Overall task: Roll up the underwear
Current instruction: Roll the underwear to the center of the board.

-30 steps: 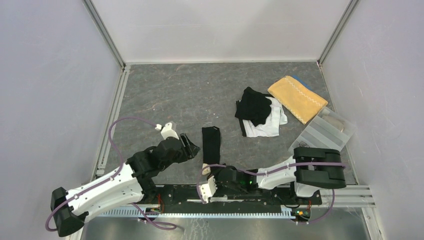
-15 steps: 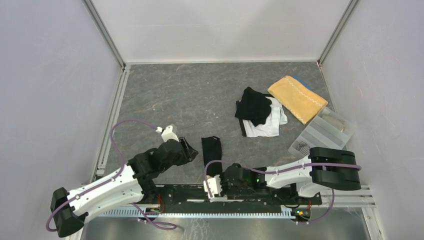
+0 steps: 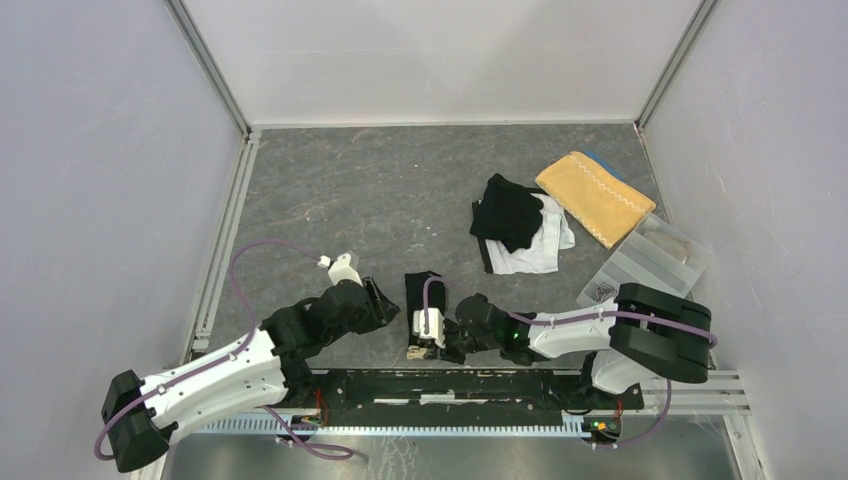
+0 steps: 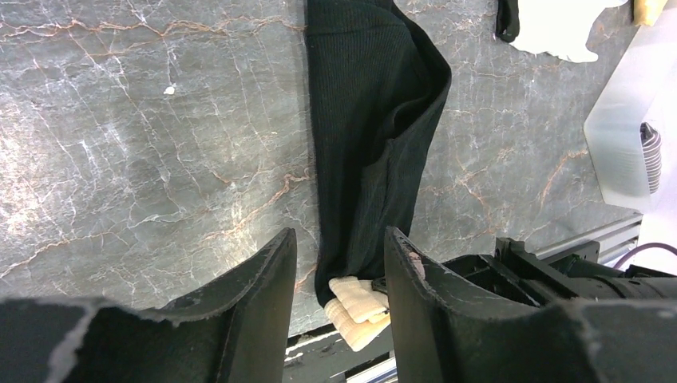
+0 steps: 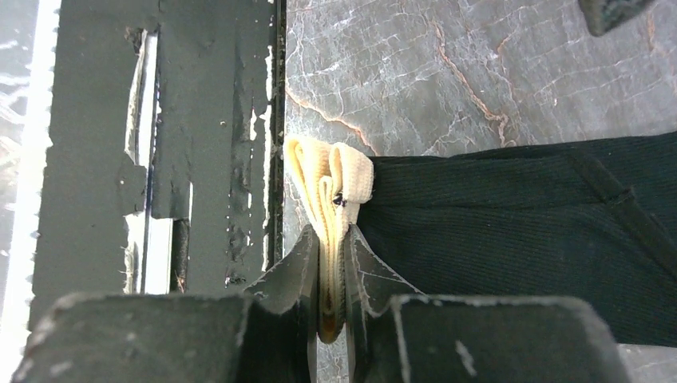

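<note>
One piece of underwear (image 3: 422, 293) lies as a long black ribbed strip (image 4: 363, 136) near the table's front edge, with a bulging fold along its right side. Its cream waistband (image 5: 331, 179) is at the near end. My right gripper (image 5: 333, 236) is shut on that waistband (image 4: 361, 306), low over the table just behind the front rail (image 3: 420, 348). My left gripper (image 4: 339, 243) stands open just left of the strip (image 3: 384, 300), nothing between its fingers. More underwear, black over white, sits in a pile (image 3: 517, 226) at mid right.
A mustard-yellow towel (image 3: 596, 196) lies at the back right. A clear divided tray (image 3: 648, 262) sits by the right wall, its corner (image 4: 631, 132) in the left wrist view. The black base rail (image 5: 207, 128) runs along the near edge.
My right gripper has drawn the strip a little toward the near rail. My left gripper has narrowed and drawn back slightly.
</note>
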Action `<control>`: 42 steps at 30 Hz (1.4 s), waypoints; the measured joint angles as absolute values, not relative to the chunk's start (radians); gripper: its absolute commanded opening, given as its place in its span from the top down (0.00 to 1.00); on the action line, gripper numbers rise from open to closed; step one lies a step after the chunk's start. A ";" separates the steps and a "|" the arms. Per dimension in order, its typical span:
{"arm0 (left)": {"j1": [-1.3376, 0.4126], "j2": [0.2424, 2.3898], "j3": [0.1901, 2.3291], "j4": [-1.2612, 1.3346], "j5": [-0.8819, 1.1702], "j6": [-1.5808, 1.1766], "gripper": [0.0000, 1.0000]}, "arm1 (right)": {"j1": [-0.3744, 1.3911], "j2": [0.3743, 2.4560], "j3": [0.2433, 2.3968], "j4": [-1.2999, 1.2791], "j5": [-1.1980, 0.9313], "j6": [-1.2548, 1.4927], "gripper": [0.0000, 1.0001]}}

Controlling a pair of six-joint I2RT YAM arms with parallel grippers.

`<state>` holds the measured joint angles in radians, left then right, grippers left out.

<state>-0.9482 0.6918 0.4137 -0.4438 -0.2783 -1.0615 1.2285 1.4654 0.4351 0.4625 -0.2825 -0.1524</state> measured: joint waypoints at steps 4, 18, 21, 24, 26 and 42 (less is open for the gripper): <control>-0.948 0.694 0.414 -0.442 -0.279 -1.061 0.51 | 1.170 1.485 0.436 0.484 -0.353 -0.072 0.99; -0.948 0.783 0.414 -0.382 -0.257 -1.026 0.56 | 1.017 1.642 0.578 0.437 -0.537 0.153 0.91; -0.948 0.799 0.414 -0.351 -0.241 -1.010 0.56 | 0.992 1.645 0.577 0.435 -0.543 0.195 0.91; -0.948 0.816 0.414 -0.326 -0.223 -0.996 0.56 | 0.965 1.647 0.572 0.439 -0.542 0.242 0.91; -0.948 0.824 0.414 -0.311 -0.206 -0.986 0.56 | 0.950 1.653 0.569 0.447 -0.544 0.276 0.90; -0.949 0.910 0.395 -0.221 -0.144 -0.897 0.69 | 0.867 1.710 0.559 0.508 -0.626 0.456 0.80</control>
<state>-0.9485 0.9104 0.3950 -0.2207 -0.1440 -0.8967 0.8665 1.7100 0.5591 0.5079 -0.6262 0.4564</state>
